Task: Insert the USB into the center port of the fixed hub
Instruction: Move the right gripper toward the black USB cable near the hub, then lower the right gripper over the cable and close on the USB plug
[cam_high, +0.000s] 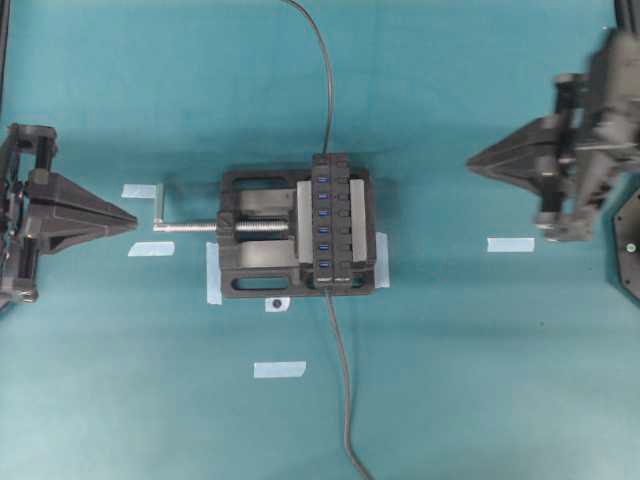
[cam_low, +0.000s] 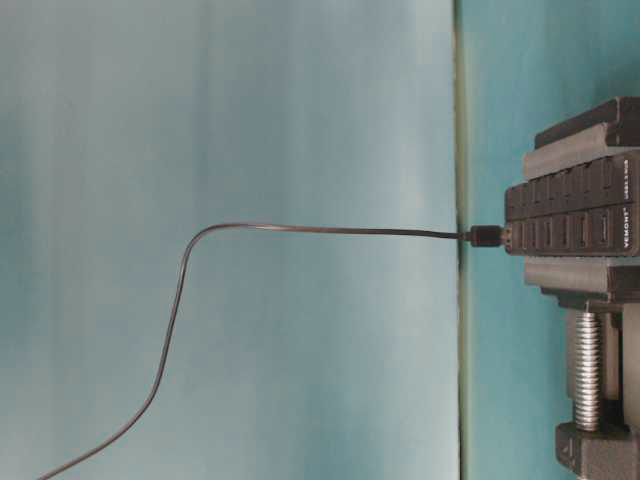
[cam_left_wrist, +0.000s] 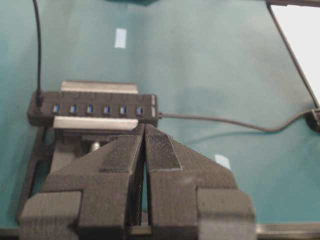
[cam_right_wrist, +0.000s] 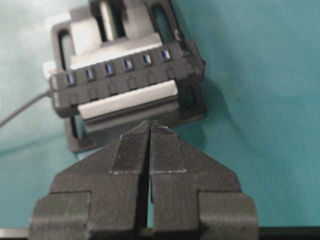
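The fixed hub (cam_high: 336, 222) is a narrow black strip with a row of blue slots, clamped in a vise at mid-table. Its center port (cam_right_wrist: 128, 63) holds nothing. One thin dark cable (cam_high: 326, 90) ends in a small black plug (cam_low: 487, 237) seated in the hub's far end. Another cable (cam_high: 342, 380) leaves the near end and runs to a dark lump (cam_left_wrist: 315, 120) at the frame edge. I cannot tell whether that lump is the USB. My left gripper (cam_high: 133, 218) (cam_left_wrist: 145, 127) hangs left of the vise, shut and empty. The right gripper (cam_high: 472, 160) (cam_right_wrist: 150, 122) is shut and empty.
The black vise (cam_high: 250, 275) has a silver screw and crank handle (cam_high: 165, 208) sticking out toward my left gripper. Pale tape strips lie on the teal cloth (cam_high: 279, 369), (cam_high: 510, 244). A black base plate (cam_high: 628, 245) sits at the right edge.
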